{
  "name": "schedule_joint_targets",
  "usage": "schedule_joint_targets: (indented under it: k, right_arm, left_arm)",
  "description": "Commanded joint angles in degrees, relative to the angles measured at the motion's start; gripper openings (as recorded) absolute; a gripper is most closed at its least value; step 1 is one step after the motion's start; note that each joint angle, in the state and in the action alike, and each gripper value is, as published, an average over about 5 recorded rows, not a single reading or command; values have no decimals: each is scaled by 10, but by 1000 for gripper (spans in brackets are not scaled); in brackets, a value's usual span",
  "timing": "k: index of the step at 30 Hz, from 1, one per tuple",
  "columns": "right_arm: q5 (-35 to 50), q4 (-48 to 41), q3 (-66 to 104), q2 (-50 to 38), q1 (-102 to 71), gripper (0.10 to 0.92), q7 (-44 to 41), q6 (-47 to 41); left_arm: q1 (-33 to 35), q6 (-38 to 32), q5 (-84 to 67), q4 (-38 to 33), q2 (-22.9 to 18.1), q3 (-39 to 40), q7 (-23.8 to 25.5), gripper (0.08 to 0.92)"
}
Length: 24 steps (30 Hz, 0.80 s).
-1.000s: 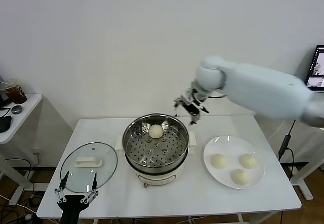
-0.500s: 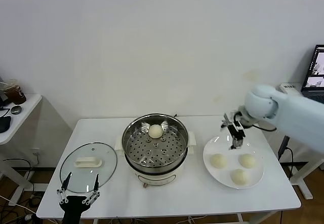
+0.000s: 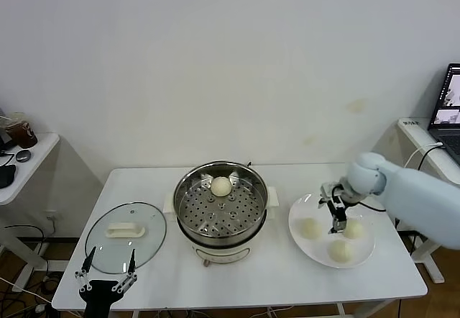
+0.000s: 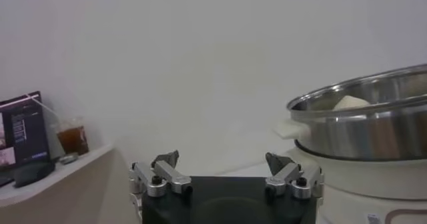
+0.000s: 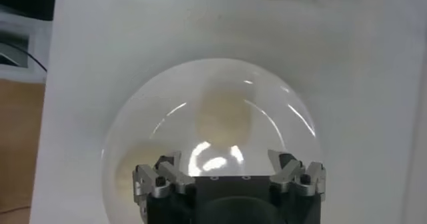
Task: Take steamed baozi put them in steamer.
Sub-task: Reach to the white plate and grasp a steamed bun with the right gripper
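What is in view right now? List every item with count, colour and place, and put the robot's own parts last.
Baozi in steamer: one, cream-white, on the far side of the perforated tray.
Baozi on plate: three, cream-white.
Steamer: one, shiny steel on a white base, table centre.
Plate: one, white, right of the steamer.
Glass lid: one, clear with a white handle, left of the steamer.
Table: one, white.
Right gripper: open, low over the plate's buns.
Left gripper: open, parked at the table's near left edge.

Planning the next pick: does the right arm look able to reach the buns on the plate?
Probably yes. The right pincer hangs open just above the plate, among the three buns, with nothing between.
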Motion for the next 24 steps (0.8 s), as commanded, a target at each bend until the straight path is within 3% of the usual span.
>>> schedule_joint_targets:
  k: [1, 11, 24]
  right_arm:
    - [-34, -63, 36, 55, -57, 823, 13, 15]
    - [-47, -80, 41, 73, -61, 808, 4, 7]
    - [-49, -68, 50, 65, -55, 578, -4, 5]
  left_arm:
    - [1, 0, 0, 1, 0, -3, 0, 823]
    - [-2, -1, 0, 5, -2, -4, 0, 823]
    - [1, -1, 1, -2, -5, -5, 1, 823]
